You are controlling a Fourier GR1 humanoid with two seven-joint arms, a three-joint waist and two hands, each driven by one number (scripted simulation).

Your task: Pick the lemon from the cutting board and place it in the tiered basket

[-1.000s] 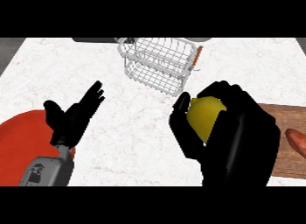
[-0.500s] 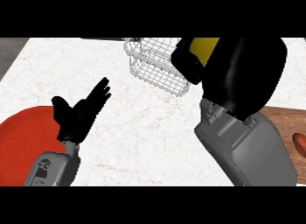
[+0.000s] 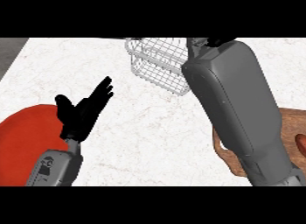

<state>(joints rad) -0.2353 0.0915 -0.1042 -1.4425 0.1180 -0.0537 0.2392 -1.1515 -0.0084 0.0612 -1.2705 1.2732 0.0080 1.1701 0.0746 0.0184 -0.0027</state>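
At the counter's far edge, the right hand (image 3: 213, 42) has reached up to the wire tiered basket (image 3: 157, 61). Only a black sliver of it shows under the frame's top, so its grasp cannot be told. The lemon, yellow in that hand half a second ago, is now hidden. The grey forearm covers part of the cutting board (image 3: 297, 124). The left hand (image 3: 85, 111) stays released beside the red plate (image 3: 13, 140).

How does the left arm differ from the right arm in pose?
The left hand is open, fingers up, near the red plate; the right hand is almost hidden at the wire basket. The left forearm shows little; the right forearm stretches far across the counter. Both are grey.
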